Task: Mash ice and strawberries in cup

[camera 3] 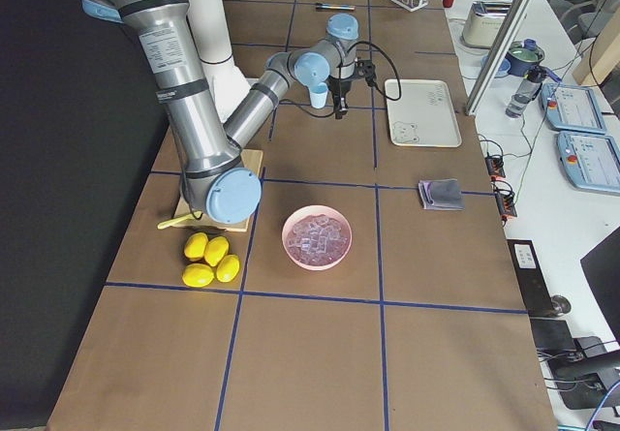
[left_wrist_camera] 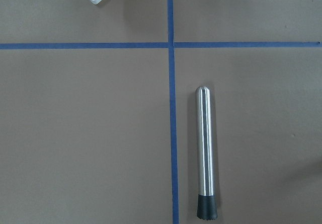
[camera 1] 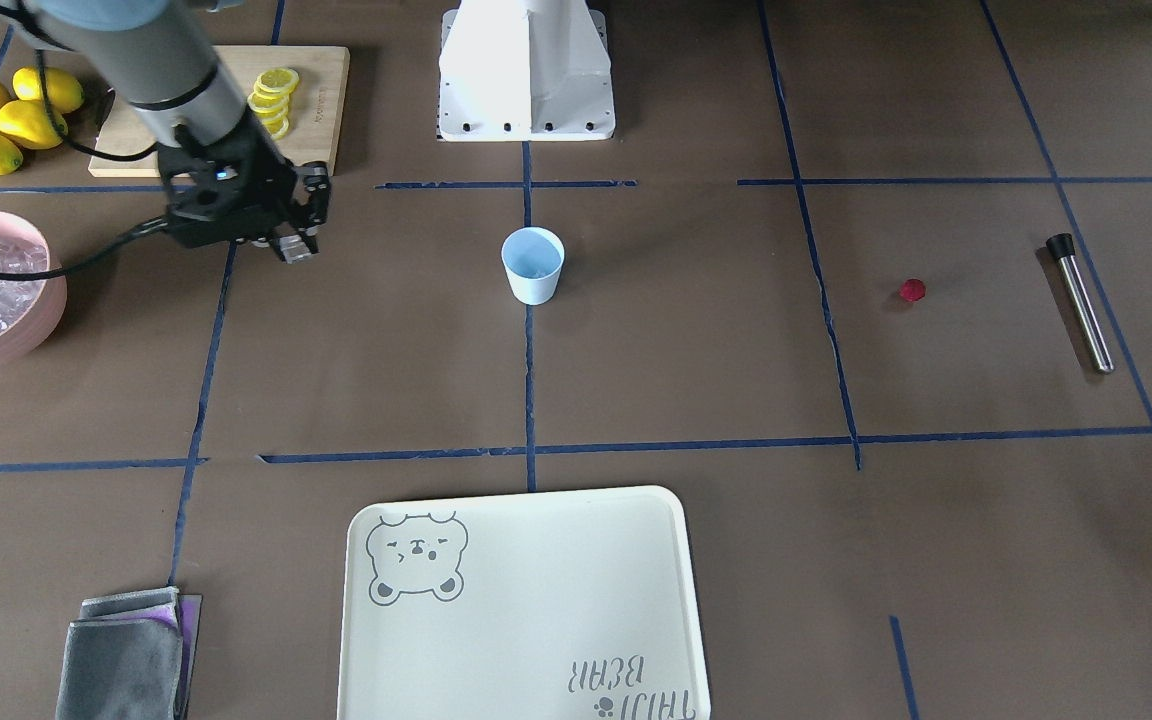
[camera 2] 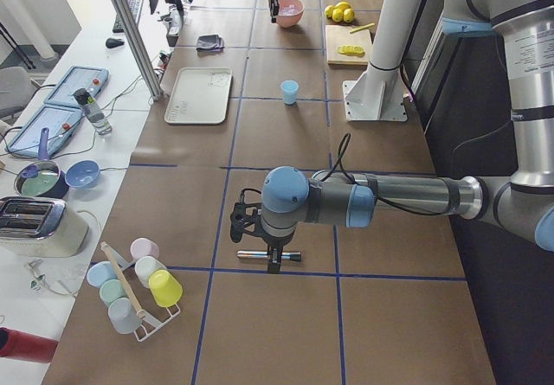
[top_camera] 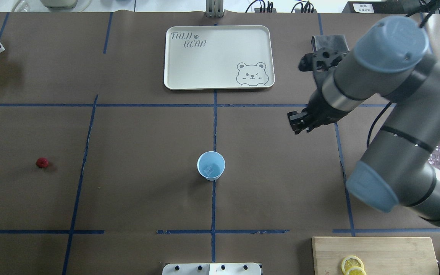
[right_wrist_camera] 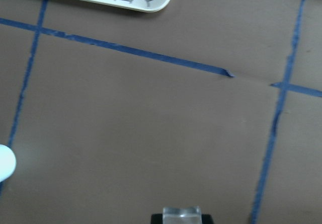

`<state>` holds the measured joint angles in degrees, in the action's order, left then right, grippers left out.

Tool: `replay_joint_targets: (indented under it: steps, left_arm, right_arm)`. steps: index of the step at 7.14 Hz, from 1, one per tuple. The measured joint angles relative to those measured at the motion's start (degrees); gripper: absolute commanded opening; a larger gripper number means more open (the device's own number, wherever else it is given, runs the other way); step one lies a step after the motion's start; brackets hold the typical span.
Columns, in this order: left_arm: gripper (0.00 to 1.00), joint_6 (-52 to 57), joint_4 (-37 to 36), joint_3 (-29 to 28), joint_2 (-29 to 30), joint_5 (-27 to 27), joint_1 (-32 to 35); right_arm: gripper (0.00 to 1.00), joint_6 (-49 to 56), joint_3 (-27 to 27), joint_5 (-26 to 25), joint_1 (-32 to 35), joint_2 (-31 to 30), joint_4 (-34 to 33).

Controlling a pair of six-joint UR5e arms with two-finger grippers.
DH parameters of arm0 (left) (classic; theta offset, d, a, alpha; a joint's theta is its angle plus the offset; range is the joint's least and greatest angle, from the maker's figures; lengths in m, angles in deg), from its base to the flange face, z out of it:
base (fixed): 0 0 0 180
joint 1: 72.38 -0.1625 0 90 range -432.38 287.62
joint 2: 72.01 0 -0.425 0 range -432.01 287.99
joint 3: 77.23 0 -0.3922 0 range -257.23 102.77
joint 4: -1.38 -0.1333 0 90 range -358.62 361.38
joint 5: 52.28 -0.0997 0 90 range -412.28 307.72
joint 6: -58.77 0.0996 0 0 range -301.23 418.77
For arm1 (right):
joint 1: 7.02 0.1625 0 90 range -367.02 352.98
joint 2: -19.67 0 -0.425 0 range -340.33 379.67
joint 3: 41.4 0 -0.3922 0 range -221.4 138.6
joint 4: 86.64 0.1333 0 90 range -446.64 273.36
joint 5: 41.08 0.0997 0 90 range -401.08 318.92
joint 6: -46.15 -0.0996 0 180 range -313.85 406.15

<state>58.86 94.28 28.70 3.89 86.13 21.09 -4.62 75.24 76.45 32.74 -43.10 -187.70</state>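
The pale-blue cup (camera 1: 532, 265) stands upright at the table's middle, and in the overhead view (top_camera: 211, 165) a clear ice cube lies in it. My right gripper (camera 1: 291, 245) is shut on another clear ice cube (right_wrist_camera: 181, 215) and holds it above the table, between the pink bowl and the cup; it also shows from overhead (top_camera: 296, 124). The dark-red strawberry (camera 1: 913, 290) lies alone on the table, also seen from overhead (top_camera: 42, 162). My left gripper (camera 2: 273, 264) hovers over a steel muddler (left_wrist_camera: 205, 153); I cannot tell whether it is open or shut.
A pink bowl (camera 1: 36, 320) full of ice cubes stands at my right. Behind it lie a cutting board (camera 1: 321, 95) with lemon slices and several lemons (camera 1: 6, 115). A bear-print tray (camera 1: 516, 600) and a grey cloth (camera 1: 126, 655) lie at the far side. A cup rack (camera 2: 138, 290) stands beyond the muddler.
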Motion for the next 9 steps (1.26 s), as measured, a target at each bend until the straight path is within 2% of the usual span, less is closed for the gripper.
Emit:
replay_joint_targets:
  steps: [2,4,6,8,9]
  left_arm:
    - [1.0,0.06,0.0,-0.23,-0.02,-0.06,0.01]
    - [1.0,0.17,0.08,-0.97,0.0,-0.05,0.03]
    - [1.0,0.25,0.14,-1.51,0.03,-0.05,-0.03]
    - [1.0,0.33,0.15,-1.87,0.03,-0.07,-0.04]
    - [1.0,0.34,0.17,-1.97,0.06,-0.07,-0.04]
  right_arm:
    - [0.03,-7.14,-3.57,-5.56,-7.46,6.05,-0.6]
    - [0.02,-11.3,-8.82,-8.41,-11.73,11.96,-0.45]
    - [0.02,-13.03,-12.88,-10.65,-14.45,15.84,-0.3]
    - [0.04,-13.71,-19.41,-11.63,-15.09,20.24,1.27]
    - [0.15,-13.89,-20.84,-11.85,-15.17,20.82,2.37]
